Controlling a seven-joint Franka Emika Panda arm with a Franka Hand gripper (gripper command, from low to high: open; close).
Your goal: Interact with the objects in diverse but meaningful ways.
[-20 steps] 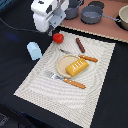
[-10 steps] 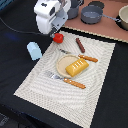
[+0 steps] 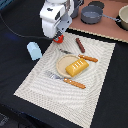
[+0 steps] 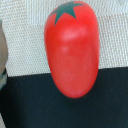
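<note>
Red and glossy, the tomato (image 4: 72, 50) fills most of the wrist view, its dark green star-shaped calyx turned away from the black strip, and it is seen lying across the edge where the pale woven placemat (image 4: 30, 55) meets the black bench (image 4: 30, 107). In the exterior view only a small red sliver of the tomato (image 3: 59, 39) is shown beneath the white arm head, at the far corner of the placemat (image 3: 60, 95) toward the exterior view's left. The pincer (image 3: 56, 34) is positioned directly above the tomato, and it is open. A round beige plate (image 3: 63, 65) is set near the middle of the placemat, and the yellow ridged bread block (image 3: 77, 66) is laid on it, overhanging its rim toward the exterior view's right. A wooden-handled fork (image 3: 66, 80) is placed just in front of the plate, and a wooden-handled knife (image 3: 80, 56) just behind it. The dark-brown sausage stick (image 3: 80, 45) is laid near the placemat's far edge, close to the knife. The pale blue carton (image 3: 34, 50) is stood on the black bench (image 3: 107, 100), off the placemat's left edge in the exterior view. Beyond, a tan board (image 3: 107, 27) is seen carrying grey pots (image 3: 92, 14).
</note>
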